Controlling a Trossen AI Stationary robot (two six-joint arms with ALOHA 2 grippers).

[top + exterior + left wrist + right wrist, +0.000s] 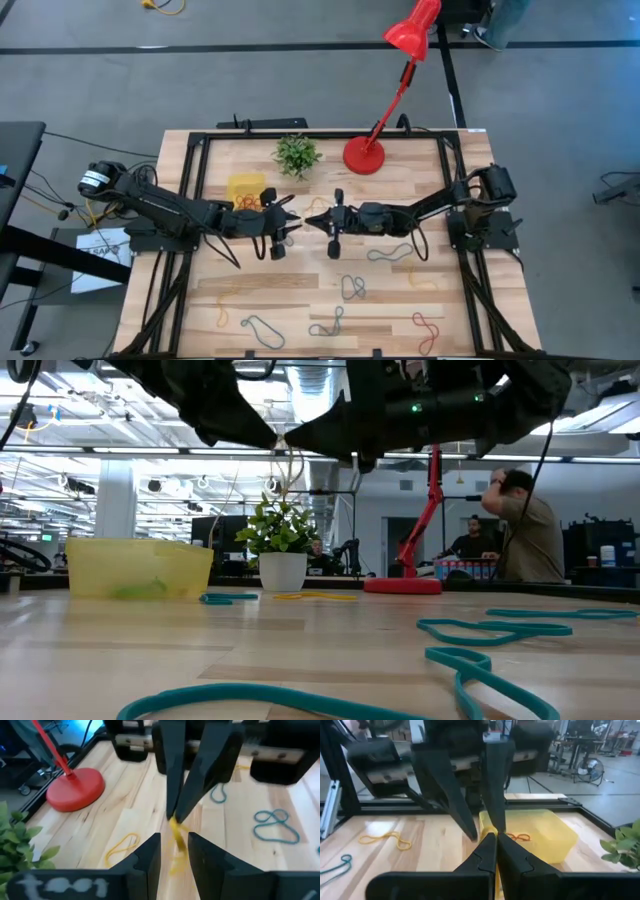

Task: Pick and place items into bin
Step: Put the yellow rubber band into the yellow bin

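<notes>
From above, your left gripper point(290, 222) and right gripper point(318, 222) meet mid-table, just beside the yellow bin point(246, 190). In your left wrist view, spread fingers point(150, 857) flank a yellow band point(177, 840). In your right wrist view, fingers point(487, 847) are pressed together, pinching it.

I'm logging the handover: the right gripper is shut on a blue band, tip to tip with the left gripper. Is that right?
Not blue. The right gripper is shut on a yellow band, tip to tip with the left gripper. The left wrist view shows the colour plainly.
</notes>
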